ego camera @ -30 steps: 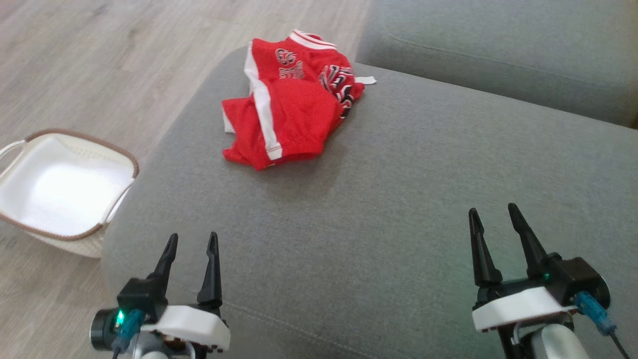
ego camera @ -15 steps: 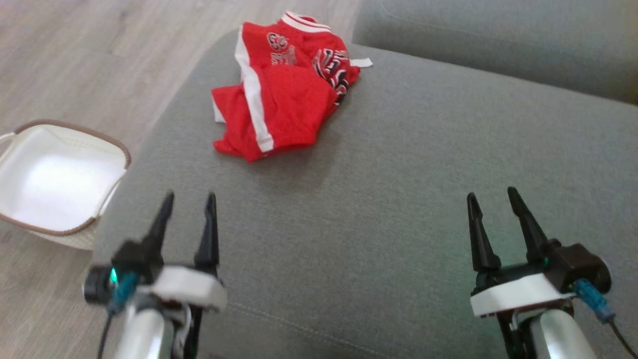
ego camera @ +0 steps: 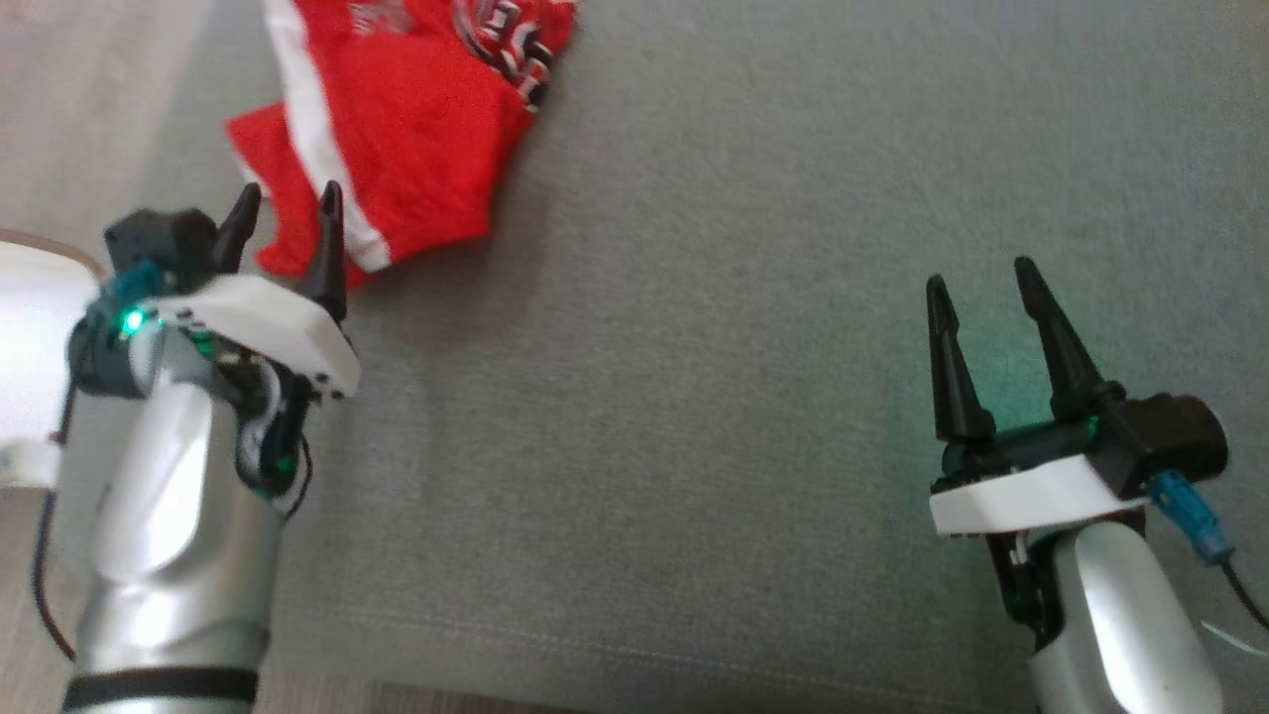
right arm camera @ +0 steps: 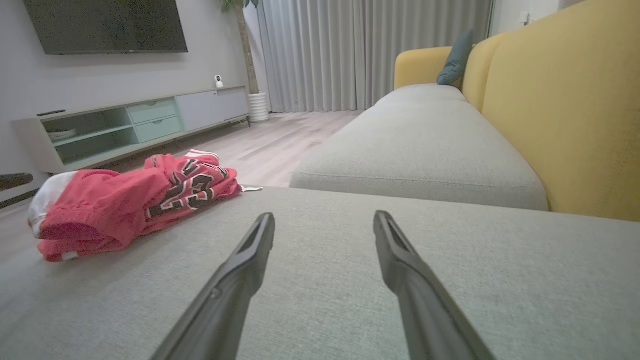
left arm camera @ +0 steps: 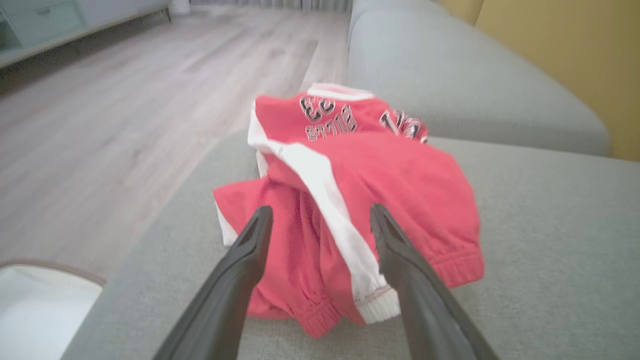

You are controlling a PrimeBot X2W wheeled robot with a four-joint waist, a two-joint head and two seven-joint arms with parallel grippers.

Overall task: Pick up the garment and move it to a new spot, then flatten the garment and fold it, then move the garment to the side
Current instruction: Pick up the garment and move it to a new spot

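1. pickup of the garment point(ego camera: 397, 129) is being prepared; it is lying crumpled at the far left corner of the grey sofa cushion point(ego camera: 744, 397), close to the edge beside the white basket point(left arm camera: 55, 267) on the floor.
2. the left fingers point(ego camera: 327, 238) are being held wide apart and empty, just short of the near hem; contact with the cloth cannot be told.
3. the right fingers point(ego camera: 952, 367) are being held fully spread, holding nothing, over bare cushion well apart from the garment.
4. for a good grasp, the left fingers are best being lowered over a raised fold, so that cloth layers are being pinched and not the cushion cover.
5. the ribbed hem and the white stripe seam are being judged the firmest spots to pinch.
6. the cloth is appearing as thin, limp red jersey with white trim and black-and-white lettering; sagging and unfolding are being expected on lifting.
7. the cushion is showing a coarse woven, slightly yielding surface.
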